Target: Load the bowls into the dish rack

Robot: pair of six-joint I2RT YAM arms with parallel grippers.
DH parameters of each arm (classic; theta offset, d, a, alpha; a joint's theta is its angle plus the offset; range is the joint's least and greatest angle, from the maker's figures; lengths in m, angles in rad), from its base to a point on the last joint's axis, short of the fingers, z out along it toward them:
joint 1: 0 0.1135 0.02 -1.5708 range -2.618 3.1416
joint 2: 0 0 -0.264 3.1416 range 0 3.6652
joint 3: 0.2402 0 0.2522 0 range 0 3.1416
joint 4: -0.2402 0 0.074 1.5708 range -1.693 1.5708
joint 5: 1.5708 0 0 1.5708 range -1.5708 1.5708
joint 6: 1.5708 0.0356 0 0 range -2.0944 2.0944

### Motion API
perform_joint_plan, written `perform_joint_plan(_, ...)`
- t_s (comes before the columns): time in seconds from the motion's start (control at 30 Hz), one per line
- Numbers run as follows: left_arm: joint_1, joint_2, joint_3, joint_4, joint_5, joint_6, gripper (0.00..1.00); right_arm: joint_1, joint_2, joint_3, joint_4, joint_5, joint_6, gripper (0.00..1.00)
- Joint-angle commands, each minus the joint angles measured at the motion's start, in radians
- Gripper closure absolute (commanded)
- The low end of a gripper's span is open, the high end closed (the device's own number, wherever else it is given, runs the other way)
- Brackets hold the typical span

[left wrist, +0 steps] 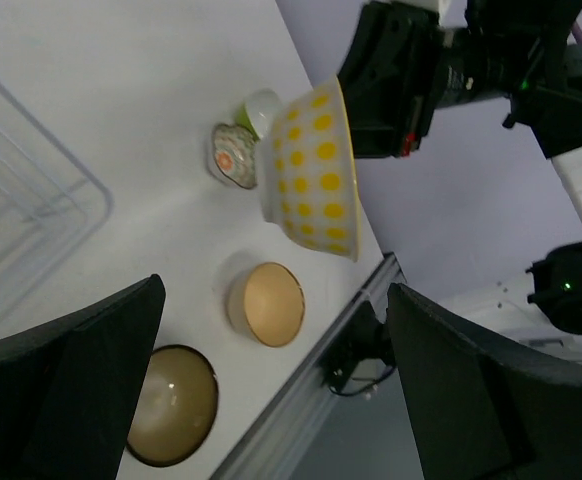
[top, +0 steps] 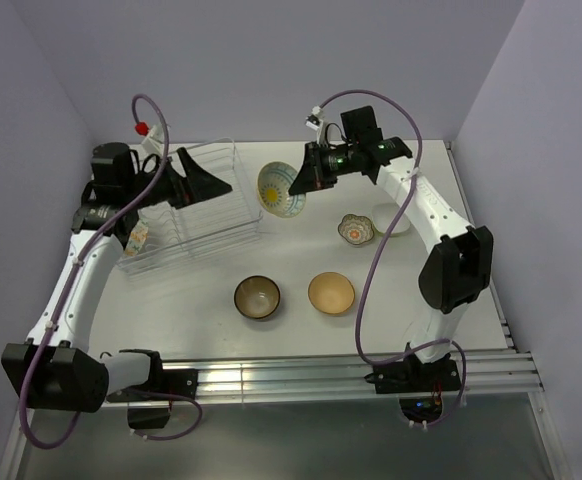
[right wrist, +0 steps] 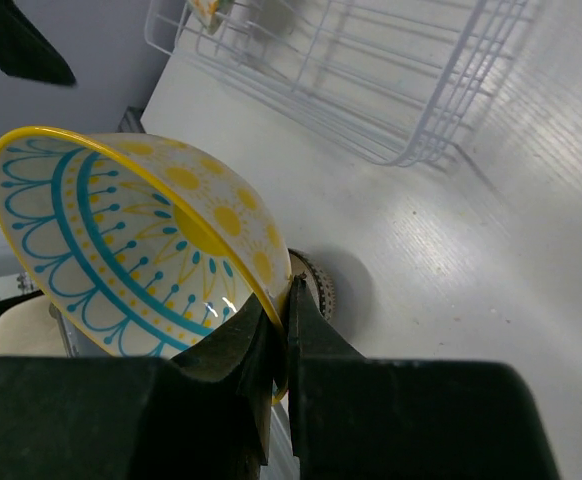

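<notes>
My right gripper (top: 303,180) is shut on the rim of the white bowl with blue-green pattern (top: 280,190), holding it tilted in the air right of the dish rack (top: 196,215). The pinch shows in the right wrist view (right wrist: 286,310), with the bowl (right wrist: 121,250) to its left. My left gripper (top: 199,180) is open and empty over the rack. A white bowl with orange flowers (top: 138,238) stands in the rack's left end. On the table sit the dark brown bowl (top: 257,297), tan-orange bowl (top: 331,293), scalloped bowl (top: 356,230) and a pale bowl (top: 392,218).
The left wrist view shows the held bowl (left wrist: 316,170), scalloped bowl (left wrist: 231,155), tan bowl (left wrist: 268,303), brown bowl (left wrist: 171,405) and a rack corner (left wrist: 31,190). The wire rack (right wrist: 371,80) lies ahead in the right wrist view. Walls close the back and sides.
</notes>
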Motion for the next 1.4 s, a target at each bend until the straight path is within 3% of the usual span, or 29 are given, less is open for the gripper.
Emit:
perform_joint_plan(0.0,-0.063,-0.026,-0.048,0.158,0.013,-0.122,0.0,0.036,0.006,0.017,0.081,-0.047,0.037,1.0)
perform_joint_plan(0.2,-0.09,0.0,-0.139,0.325,0.048,-0.335,0.01,0.074,0.021,0.017,0.091,-0.044,0.056,1.0)
perform_joint_plan(0.53,-0.152,0.021,-0.14,0.247,-0.083,-0.257,0.0,0.106,0.035,0.012,0.102,-0.051,0.065,1.0)
perform_joint_plan(0.73,-0.156,0.037,-0.237,0.385,-0.035,-0.349,0.05,0.12,0.046,0.016,0.102,-0.053,0.067,1.0)
perform_joint_plan(1.13,-0.187,0.043,-0.282,0.468,-0.014,-0.426,0.09,0.129,0.064,0.003,0.125,-0.088,0.088,1.0)
perform_joint_plan(1.2,-0.191,0.044,-0.282,0.477,-0.024,-0.429,0.1,0.132,0.07,0.005,0.122,-0.09,0.088,1.0)
perform_joint_plan(1.37,-0.193,0.05,-0.271,0.48,-0.025,-0.43,0.26,0.134,0.073,0.002,0.123,-0.09,0.09,1.0)
